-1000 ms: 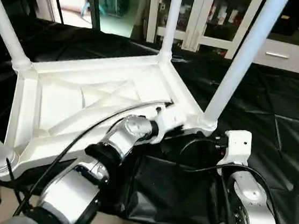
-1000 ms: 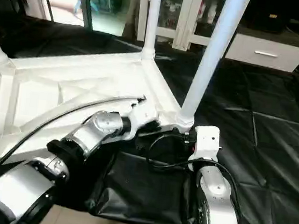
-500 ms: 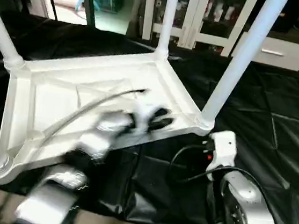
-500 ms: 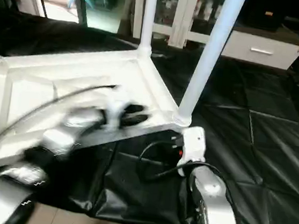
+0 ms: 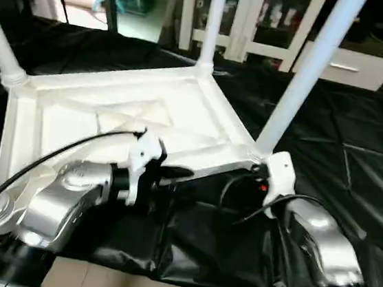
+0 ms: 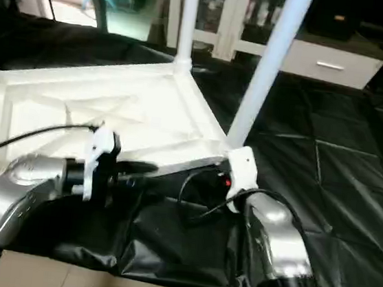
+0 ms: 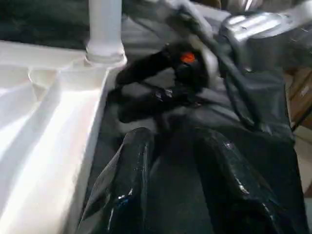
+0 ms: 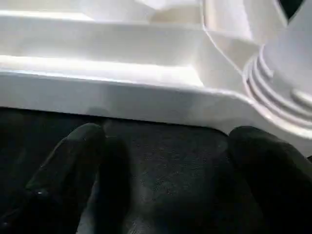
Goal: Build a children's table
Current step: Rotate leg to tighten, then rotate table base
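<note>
Nearest, the left gripper [image 5: 174, 174] is seen partly parted and empty beside the near rim; the right gripper [image 8: 161, 161] is spread wide, nothing held, just short of the corner socket [image 8: 273, 92]. Beyond, the children's table [image 5: 110, 124] is laid upside down on the black-sheeted work table [image 5: 356, 155], legs [image 5: 309, 67] upward. It is judged light, stiff and slick; the rim beside a socket is best gripped.

Glossy white plastic table [image 5: 201, 120]; shiny black sheeting [image 5: 354, 169].
</note>
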